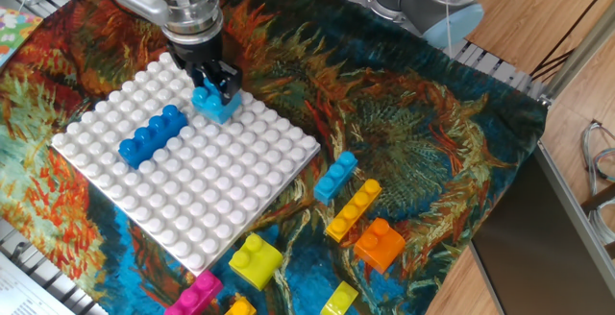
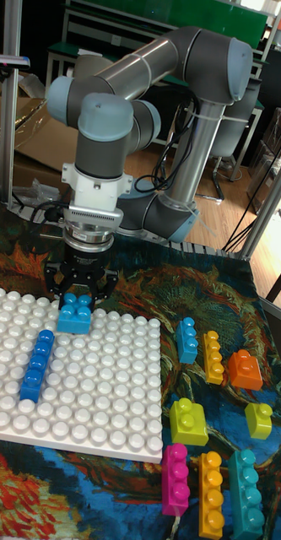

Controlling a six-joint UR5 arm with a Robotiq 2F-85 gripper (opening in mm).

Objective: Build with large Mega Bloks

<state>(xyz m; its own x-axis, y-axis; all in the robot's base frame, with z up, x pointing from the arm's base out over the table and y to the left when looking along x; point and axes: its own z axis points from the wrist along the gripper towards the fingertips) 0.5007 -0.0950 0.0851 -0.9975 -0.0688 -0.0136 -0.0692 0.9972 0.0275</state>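
On the white baseplate [image 2: 98, 396]: a long dark blue brick [image 2: 36, 364] flat; held in the gripper above the plate, near its far edge, a light blue brick. Beside the baseplate lie yellow, orange, pink, blue and teal bricks.

no readable text anywhere tbh, just a small label and fine print on the wrist and gripper, otherwise plain surfaces.

Baseplate [image 1: 192, 195] white — cloth [image 1: 413, 133] swirling orange-blue.

We see a thick grey arm [image 2: 157, 63] with pale blue round caps on its joints, a white ribbed wrist block, and a black gripper [image 2: 77, 297] with two short fingers.
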